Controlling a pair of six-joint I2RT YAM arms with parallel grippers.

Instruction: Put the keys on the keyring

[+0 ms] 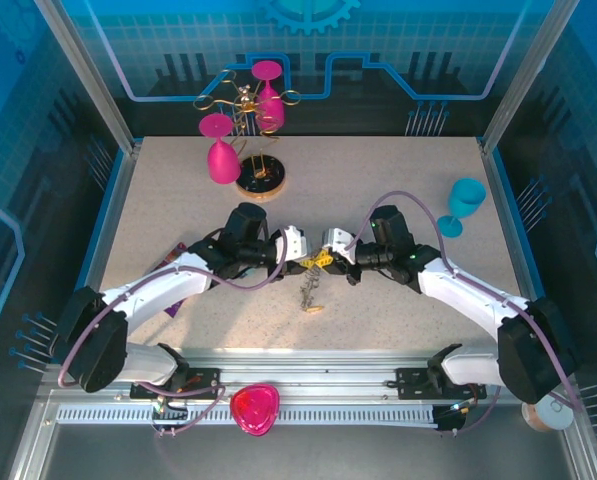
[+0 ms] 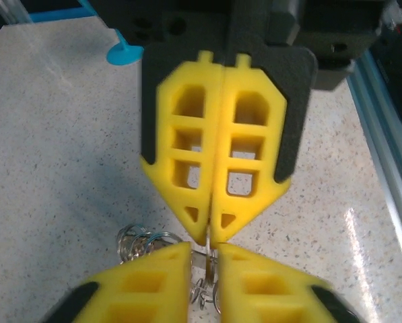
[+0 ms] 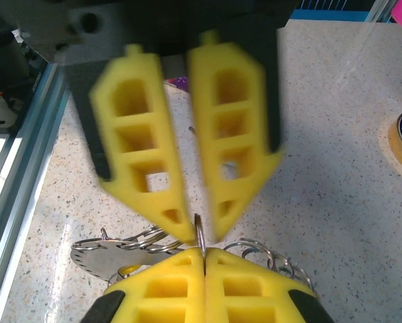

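Right pincer (image 3: 204,259) is clamped on the thin wire of the keyring (image 3: 199,235), evidently to steady it above the bench (image 1: 398,180). Left pincer (image 2: 203,252) meets it tip to tip, narrowly parted around that wire. The keys (image 1: 311,297) bunch just beneath.

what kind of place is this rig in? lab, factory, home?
Probably a robot lab or demo cell: a speckled table walled by blue-tinted panels printed with gear graphics, an aluminium rail along its near edge, and a teal goblet as a prop.
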